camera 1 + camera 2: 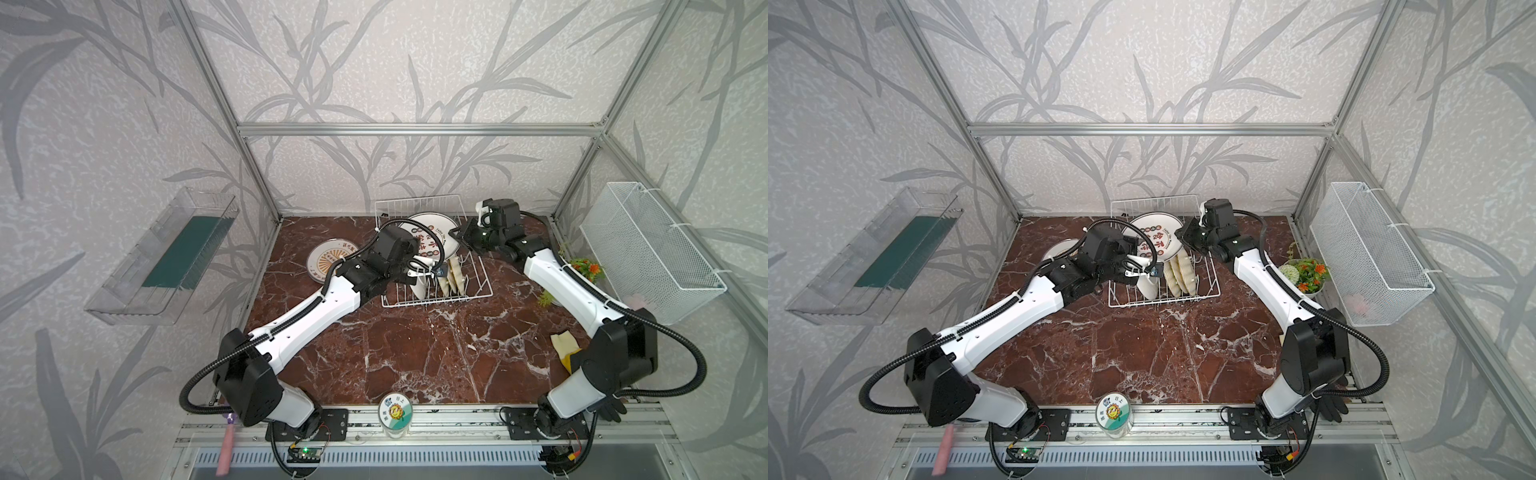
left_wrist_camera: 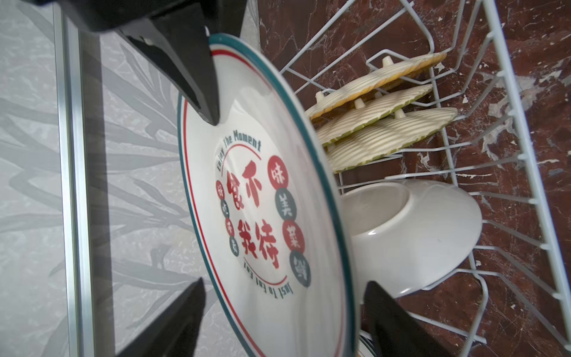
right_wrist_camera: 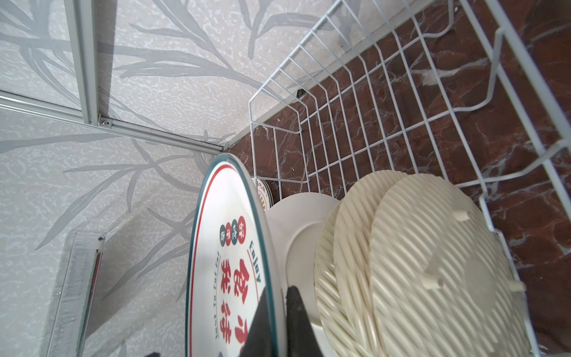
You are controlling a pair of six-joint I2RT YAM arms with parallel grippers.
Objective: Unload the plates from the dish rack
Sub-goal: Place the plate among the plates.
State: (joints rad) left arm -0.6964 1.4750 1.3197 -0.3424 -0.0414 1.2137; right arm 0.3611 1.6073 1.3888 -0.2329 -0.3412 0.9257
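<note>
In the right wrist view, my right jaws are clenched on the white round ceramic plate with teal-and-red border and red Chinese characters (image 3: 222, 262), my fingertips (image 3: 296, 321) pinching only a thin strip of its rim. With so little purchase, I reckon it may pivot or slip. It would then drop onto the three yellow-tan woven round plates (image 3: 432, 262) and the plain white ceramic dish (image 3: 299, 241) standing in the white wire dish rack (image 3: 340, 92).

In the left wrist view, my left jaws are released, standing wide on either side of the plate. A sideways move from that arm could knock it loose, I judge.

In a top view, the plate stands on edge over the rack's back half. My right arm (image 1: 552, 286) reaches in low from the side, wrist turned inward. My left arm (image 1: 316, 303) stretches diagonally across the brown marble tabletop (image 1: 415, 357). A white round plate with an orange sunburst (image 1: 328, 259) lies flat beside the rack.
</note>
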